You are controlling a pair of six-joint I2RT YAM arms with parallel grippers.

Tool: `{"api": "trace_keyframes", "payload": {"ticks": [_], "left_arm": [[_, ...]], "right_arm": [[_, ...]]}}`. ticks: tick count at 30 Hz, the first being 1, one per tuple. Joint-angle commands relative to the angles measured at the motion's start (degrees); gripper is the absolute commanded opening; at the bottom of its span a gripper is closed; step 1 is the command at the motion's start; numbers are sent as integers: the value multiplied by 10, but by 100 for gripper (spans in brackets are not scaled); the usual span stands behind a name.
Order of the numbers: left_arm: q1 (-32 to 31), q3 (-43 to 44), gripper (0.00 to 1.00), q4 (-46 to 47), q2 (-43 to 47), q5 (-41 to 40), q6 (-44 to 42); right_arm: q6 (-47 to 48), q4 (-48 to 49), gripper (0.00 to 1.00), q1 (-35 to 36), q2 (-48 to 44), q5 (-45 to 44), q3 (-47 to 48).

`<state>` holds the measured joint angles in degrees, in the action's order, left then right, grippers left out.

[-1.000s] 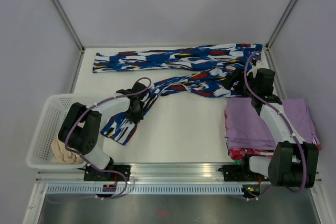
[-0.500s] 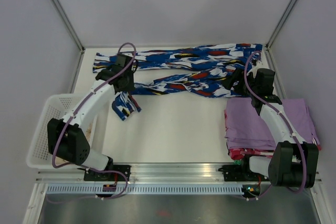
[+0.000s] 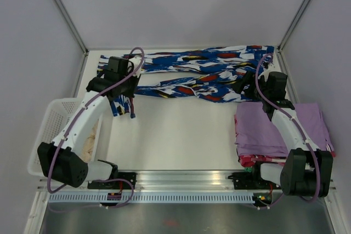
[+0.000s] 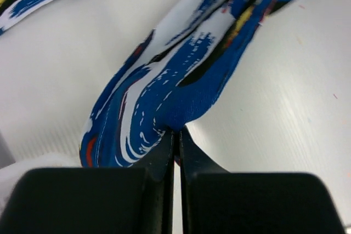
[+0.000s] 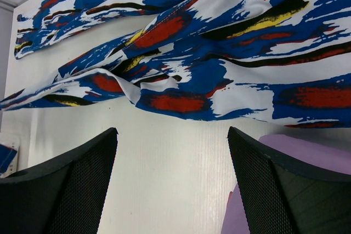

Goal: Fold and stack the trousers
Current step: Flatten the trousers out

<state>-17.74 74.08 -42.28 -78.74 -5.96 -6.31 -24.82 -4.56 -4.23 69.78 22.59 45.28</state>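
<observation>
L gripper (image 4: 176, 133): both black fingers (image 4: 162, 157) pressed together w/ only a thin slit btwn them, clamped on a fold of the trousers (image 4: 181, 80). From the pinch the printed fabric (royal blue, white, black, flecks of red and yellow) runs away ahead of the fingers in a bunched band. A second strip of the same print crosses the far corner, apart from the fingers.

Overhead: L gripper (image 3: 122, 92) holds the cuff end of the nearer leg, and a short flap hangs just below the fingers. The trousers (image 3: 197, 58) lie along the far edge of the white table (image 3: 181, 135), both legs stretching across to the R gripper (image 3: 249, 86).

R gripper (image 5: 173, 135): mesh-faced fingers (image 5: 66, 184) spread wide, gripping nothing, bare table btwn them. The trousers (image 5: 219, 69) lie just ahead of the fingertips, wrinkled and overlapping; whether the tips touch the cloth can't be told.

Lilac folded garments (image 3: 274, 130) sit just behind the R fingers, stacked, w/ a red-print edge showing under them. A white basket (image 3: 46, 124) sits well behind the L fingers, its cream fluffy bundle (image 3: 92, 135) mostly hidden by the L arm.
</observation>
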Motion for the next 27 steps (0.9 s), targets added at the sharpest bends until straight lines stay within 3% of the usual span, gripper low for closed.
{"api": "trace_keyframes", "payload": {"ticks": [1, 7, 9, 10, 12, 13, 16, 17, 19, 21, 22, 27], "left_arm": [[1, -28, 2, -29, 74, 197, -142], [-8, -111, 5, -53, 160, 223, -183], [-12, -138, 24, -50, 190, 244, -164], [-13, -146, 65, -43, 205, 253, -158], [-13, -169, 96, -20, 250, 210, -129], [-13, -172, 100, -3, 261, 143, -114], [-12, -149, 100, 34, 258, 31, -25], [-12, -136, 100, 27, 243, 3, 42], [-12, -92, 100, -4, 172, -86, 135], [-9, -49, 98, -83, 88, -117, 281], [-9, -45, 98, -98, 68, -115, 367], [-9, -123, 96, -47, 66, -70, 559]], "right_arm": [[-13, 25, 88, 3, -6, 10, -2], [-3, 11, 88, 2, 29, 24, 35], [-13, 17, 88, 3, 37, 29, 40], [-16, 25, 88, 3, 41, 39, 39], [-27, 34, 88, 4, 45, 49, 37], [-28, 38, 89, 4, 43, 52, 36], [-25, 39, 89, 12, 43, 49, 39], [-24, 39, 89, 13, 44, 47, 40], [-25, 41, 89, 19, 48, 45, 43], [-28, 41, 89, 26, 51, 44, 46], [-28, 41, 89, 27, 54, 44, 46], [-24, 39, 89, 33, 55, 41, 48]]}}
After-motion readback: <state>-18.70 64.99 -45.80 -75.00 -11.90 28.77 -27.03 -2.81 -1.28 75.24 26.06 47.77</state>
